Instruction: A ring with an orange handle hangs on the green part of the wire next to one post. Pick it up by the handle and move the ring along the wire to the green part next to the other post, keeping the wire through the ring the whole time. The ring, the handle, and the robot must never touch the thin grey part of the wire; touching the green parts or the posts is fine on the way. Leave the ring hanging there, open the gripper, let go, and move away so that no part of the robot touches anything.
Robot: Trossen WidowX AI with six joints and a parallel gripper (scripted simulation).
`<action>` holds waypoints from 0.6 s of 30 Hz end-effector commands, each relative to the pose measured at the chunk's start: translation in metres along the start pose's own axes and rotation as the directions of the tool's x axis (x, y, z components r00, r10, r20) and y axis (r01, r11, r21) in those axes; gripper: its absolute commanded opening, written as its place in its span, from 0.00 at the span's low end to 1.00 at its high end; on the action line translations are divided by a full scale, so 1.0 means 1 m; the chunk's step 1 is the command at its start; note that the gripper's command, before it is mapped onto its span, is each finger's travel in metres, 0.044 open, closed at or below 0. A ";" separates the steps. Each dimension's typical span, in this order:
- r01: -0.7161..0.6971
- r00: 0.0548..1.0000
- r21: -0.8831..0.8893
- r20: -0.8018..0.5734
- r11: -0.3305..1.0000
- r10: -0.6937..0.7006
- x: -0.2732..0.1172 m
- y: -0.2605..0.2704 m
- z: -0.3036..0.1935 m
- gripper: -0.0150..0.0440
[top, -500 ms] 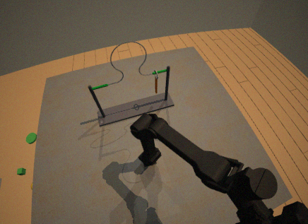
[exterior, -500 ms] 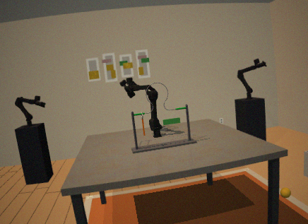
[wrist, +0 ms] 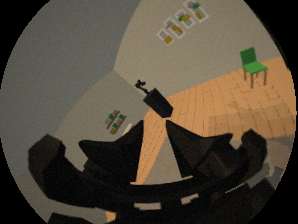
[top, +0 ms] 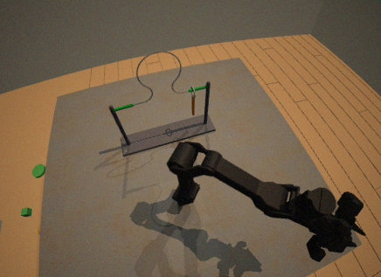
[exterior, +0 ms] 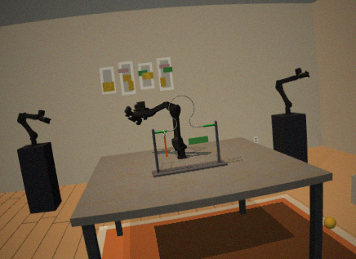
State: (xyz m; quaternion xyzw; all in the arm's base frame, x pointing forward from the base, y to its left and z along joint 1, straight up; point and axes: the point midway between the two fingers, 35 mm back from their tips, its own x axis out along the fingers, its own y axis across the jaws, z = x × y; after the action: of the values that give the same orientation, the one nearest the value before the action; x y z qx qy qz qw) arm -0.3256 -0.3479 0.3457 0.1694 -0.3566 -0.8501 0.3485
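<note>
The ring (top: 193, 95) (exterior: 164, 134) hangs on the green part (top: 201, 88) (exterior: 158, 132) beside one post (top: 207, 104) (exterior: 156, 152), near that part's inner end. Its orange handle (top: 193, 106) (exterior: 166, 147) points down. The other green part (top: 123, 107) (exterior: 209, 125) is bare, beside the other post (top: 119, 127) (exterior: 218, 142). The thin grey wire (top: 137, 71) (exterior: 193, 109) loops high between them. My gripper (wrist: 154, 121) is partly open with nothing between its fingers. It is far from the ring, raised on the arm's other side and pointing away from the wire.
The posts stand on a grey base bar (top: 148, 139) (exterior: 192, 169) on the table (top: 87, 121) (exterior: 122, 187). My arm (top: 236, 174) (exterior: 176, 126) reaches up and away from the wire. In the exterior view the wire loop overlaps the arm in the picture.
</note>
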 end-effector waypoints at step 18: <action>-0.803 0.478 -0.103 -0.699 0.587 0.532 -0.144 0.065 -0.316 0.53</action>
State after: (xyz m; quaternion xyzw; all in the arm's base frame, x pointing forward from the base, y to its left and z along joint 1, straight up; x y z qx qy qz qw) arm -0.0649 -0.4408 0.2026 0.1974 -0.1046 -0.6395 0.7356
